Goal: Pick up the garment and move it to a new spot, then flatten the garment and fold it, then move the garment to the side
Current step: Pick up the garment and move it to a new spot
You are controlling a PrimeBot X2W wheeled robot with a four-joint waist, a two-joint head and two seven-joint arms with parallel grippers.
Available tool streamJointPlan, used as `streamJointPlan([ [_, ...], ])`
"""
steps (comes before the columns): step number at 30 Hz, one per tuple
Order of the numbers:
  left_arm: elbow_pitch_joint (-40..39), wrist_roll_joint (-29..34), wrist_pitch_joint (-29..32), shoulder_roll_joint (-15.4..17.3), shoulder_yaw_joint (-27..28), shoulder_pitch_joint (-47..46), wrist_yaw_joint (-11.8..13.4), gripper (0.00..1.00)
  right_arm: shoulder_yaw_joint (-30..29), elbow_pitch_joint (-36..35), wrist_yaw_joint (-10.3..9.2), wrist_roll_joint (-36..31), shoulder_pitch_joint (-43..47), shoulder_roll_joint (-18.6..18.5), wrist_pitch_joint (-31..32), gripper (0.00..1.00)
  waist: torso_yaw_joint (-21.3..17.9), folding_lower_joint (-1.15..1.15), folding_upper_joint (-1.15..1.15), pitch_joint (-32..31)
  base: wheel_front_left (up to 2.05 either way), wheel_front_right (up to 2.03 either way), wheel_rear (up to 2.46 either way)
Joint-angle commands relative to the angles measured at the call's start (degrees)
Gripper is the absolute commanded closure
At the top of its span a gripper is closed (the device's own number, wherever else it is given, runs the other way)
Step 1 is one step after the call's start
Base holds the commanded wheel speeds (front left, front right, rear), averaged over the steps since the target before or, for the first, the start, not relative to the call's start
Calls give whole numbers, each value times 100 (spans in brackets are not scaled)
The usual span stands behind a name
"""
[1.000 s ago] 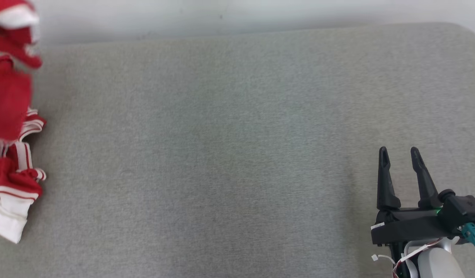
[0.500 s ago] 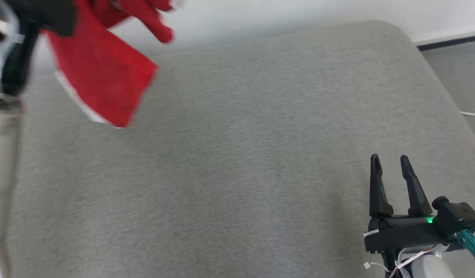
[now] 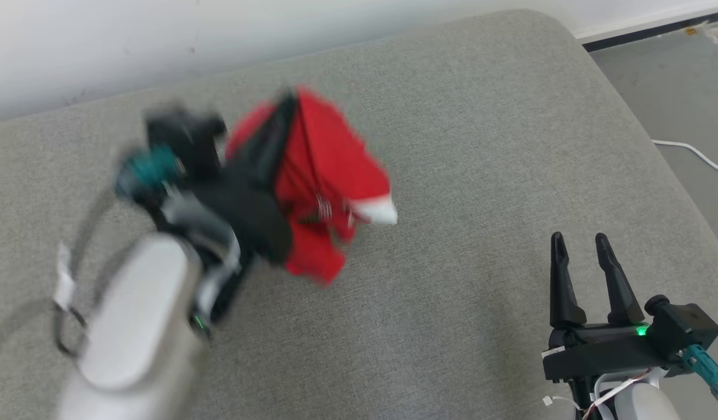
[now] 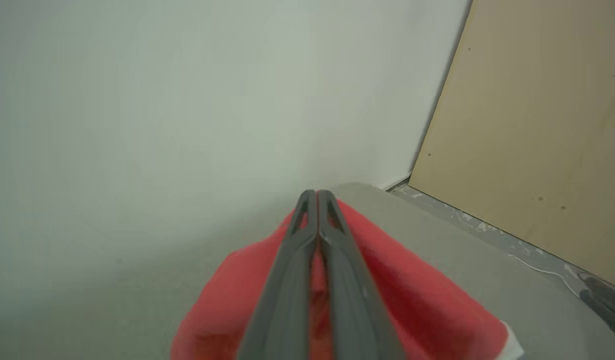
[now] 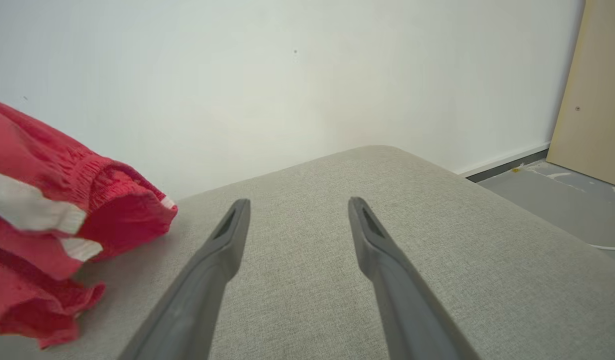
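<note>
Left gripper [image 4: 315, 200] is clamped tight on a bunched red-and-white garment [image 3: 330, 157] dangling over the grey cushion [image 3: 481, 175], looks light and floppy, so I'd grab the elastic waistband [image 5: 107, 172] next.

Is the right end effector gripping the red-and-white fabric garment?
No, the right end effector stands open and empty, apart from the red-and-white fabric garment.

A pale grey fabric-covered worktop [image 3: 481, 175] with a rounded far right corner stands against a plain white wall [image 3: 160, 35]. Past its right edge lies grey floor [image 3: 674, 81], with a dark skirting strip [image 3: 627, 32] at the wall's foot and a white cable [image 3: 694, 153] on the floor. A tan board [image 4: 537, 115] stands upright beyond the floor.
</note>
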Motion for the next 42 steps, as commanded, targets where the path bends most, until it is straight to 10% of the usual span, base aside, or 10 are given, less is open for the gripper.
streamJointPlan([
  [1, 18, -67, -65, -50, -8, 163, 41, 100, 17, 8, -14, -29, -15, 5, -3, 0, 13, -1, 0, 3, 0, 0, 0],
  [7, 492, 68, -594, -311, -482, 1271, 56, 100, 116, 68, -14, -84, -8, 4, -3, 0, 151, -1, 0, -20, 0, 0, 0],
  [8, 562, 121, -686, -343, -564, 1360, 42, 71, 113, 69, -14, -103, 0, 2, -3, 0, 192, -1, 0, -36, 0, 0, 0],
  [9, 612, 131, -787, -399, -604, 1444, 62, 0, 118, 77, -14, -117, 8, 2, -3, 0, 235, -1, 0, -52, 0, 0, 0],
  [29, -381, 429, -1931, 380, 1030, 2705, 645, 0, 226, 216, -14, -413, 356, 2, -3, 0, 1266, -1, 0, -901, 0, 0, 0],
  [42, -1128, 732, -1932, 29, 2008, 4219, 445, 0, 182, 288, -14, -497, 614, 3, -3, 0, 1632, -1, 0, -1149, 0, 0, 0],
])
